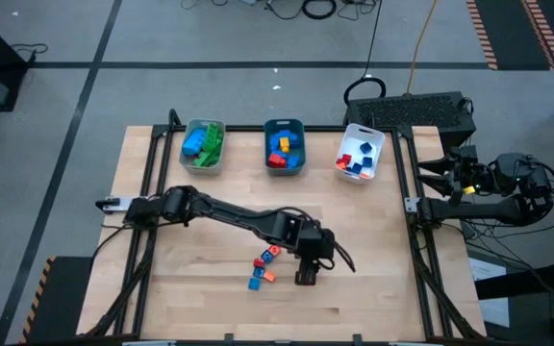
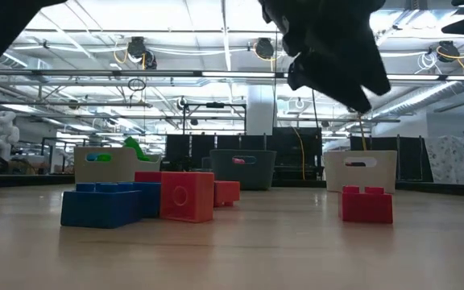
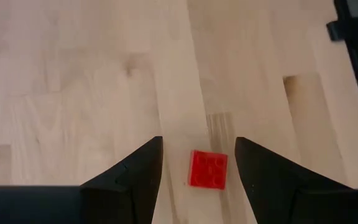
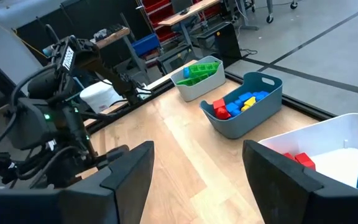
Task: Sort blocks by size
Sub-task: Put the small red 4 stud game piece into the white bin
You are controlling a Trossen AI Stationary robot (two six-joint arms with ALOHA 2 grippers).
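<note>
Pale wood table [image 1: 373,288] in a bright workshop, three trays [image 1: 284,146] along the back. Left gripper [image 3: 199,163] over a red block [image 3: 207,169], fingers spread (not touching it); loose blocks [image 1: 264,266] beside. Right gripper [image 4: 197,163] parked off-table, fingers spread.

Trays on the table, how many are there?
3, in a row along the far edge: a grey tray on the left, a teal tray in the middle, and a white tray on the right. Each holds blocks.

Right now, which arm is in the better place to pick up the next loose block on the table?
The left. Its open gripper hangs over a small red block lying between its fingers on the table. The right arm waits folded beyond the table's right edge, its gripper open.
</note>
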